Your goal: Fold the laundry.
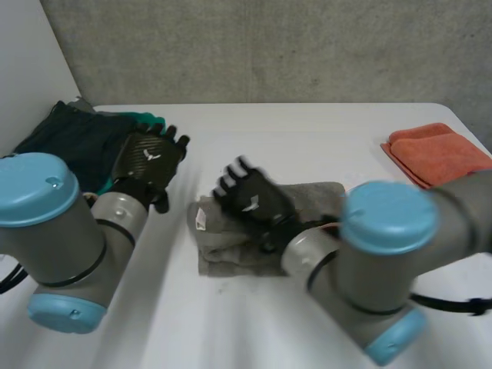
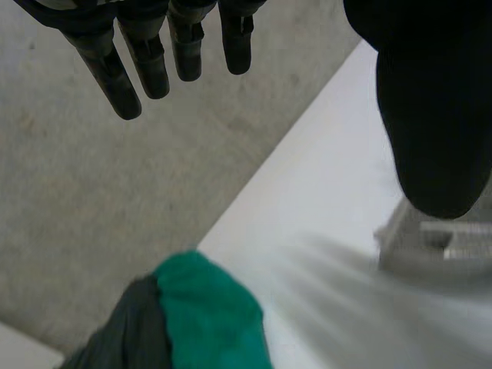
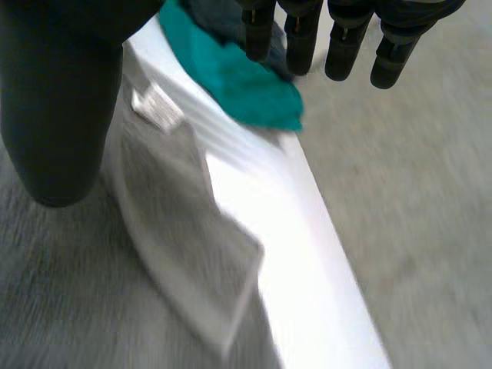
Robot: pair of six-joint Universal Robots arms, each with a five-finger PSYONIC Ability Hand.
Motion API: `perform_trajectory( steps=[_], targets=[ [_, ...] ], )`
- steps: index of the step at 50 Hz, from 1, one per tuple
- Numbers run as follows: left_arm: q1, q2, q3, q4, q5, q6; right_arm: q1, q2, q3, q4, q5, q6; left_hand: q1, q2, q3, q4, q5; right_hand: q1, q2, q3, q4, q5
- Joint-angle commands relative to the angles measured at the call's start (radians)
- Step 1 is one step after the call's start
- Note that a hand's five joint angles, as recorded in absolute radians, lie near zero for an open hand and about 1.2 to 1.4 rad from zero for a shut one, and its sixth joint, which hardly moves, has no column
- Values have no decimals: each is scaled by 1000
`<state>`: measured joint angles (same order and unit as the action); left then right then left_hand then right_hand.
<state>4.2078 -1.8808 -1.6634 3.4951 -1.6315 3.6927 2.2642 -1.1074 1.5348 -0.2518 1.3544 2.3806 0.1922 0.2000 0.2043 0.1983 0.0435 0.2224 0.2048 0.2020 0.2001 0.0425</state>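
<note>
On white table, nubby folded grey towel, flat orange cloth

Head camera: mounted high at the near side, facing down across the white table. Wrist cameras: close above the tabletop, facing its far edge. Both take in the green cloth.

A bare test lab: white table against a plain grey concrete wall
</note>
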Motion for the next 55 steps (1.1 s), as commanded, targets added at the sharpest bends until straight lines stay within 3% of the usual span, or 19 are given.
perform_trajectory(
  steps=[1, 5, 7, 8, 9, 11, 12, 18, 22, 29, 41, 55],
  targets=[
    [-58, -38, 59, -1, -1, -2, -190, -77, 151, 120, 3, 135, -18, -25, -30, -24, -43, -48, -30, -27, -26, -43],
    [-95, -73, 68, -1, -2, -2, -299, -63, 214, 149, 3, 118, -18, -25, -30, -24, -43, -48, -30, -27, -26, -43],
    [-97, -83, 68, -1, -2, -2, -328, -49, 226, 149, 3, 100, -18, -25, -30, -24, -43, 137, 155, 158, 160, 143],
    [-98, -86, 68, -2, -2, -2, -340, -42, 228, 151, 5, 89, -18, -25, -30, -24, -43, 278, 296, 298, 300, 283],
    [-100, -90, 65, -4, -2, -2, -359, -32, 225, 152, 14, 65, -18, -25, -30, -24, -43, 651, 669, 672, 674, 657],
    [-100, -92, 62, -5, -2, -2, -373, -32, 219, 146, 28, 46, -18, -25, -30, -24, -43, 1085, 1102, 1105, 1107, 1090],
    [-100, -92, 60, -7, -2, -3, -379, -34, 217, 140, 40, 39, -18, -25, -30, -24, -43, 1173, 1191, 1193, 1195, 1178],
    [-141, -90, 51, -13, -1, -13, -365, -101, 168, 33, 147, 2, -17, -25, -29, -23, -43, 1174, 1191, 1194, 1196, 1179],
    [-213, -83, 60, -13, -1, -83, -307, -157, 137, 42, 157, 12, -8, -16, -20, -14, -34, 1174, 1191, 1194, 1196, 1179],
    [-290, -67, 85, -8, -1, -226, -187, -100, 128, 71, 167, 17, 36, 28, 24, 30, 10, 1174, 1191, 1194, 1196, 1179],
    [-356, -271, 260, -31, -7, -243, -212, -89, 254, 63, 187, 31, 51, 43, 39, 45, 25, 1174, 1191, 1194, 1196, 1179],
    [-365, -465, 405, -57, -40, -232, -313, -94, 334, 54, 184, 23, 121, 113, 109, 115, 95, 1174, 1191, 1194, 1196, 1179]
  ],
)
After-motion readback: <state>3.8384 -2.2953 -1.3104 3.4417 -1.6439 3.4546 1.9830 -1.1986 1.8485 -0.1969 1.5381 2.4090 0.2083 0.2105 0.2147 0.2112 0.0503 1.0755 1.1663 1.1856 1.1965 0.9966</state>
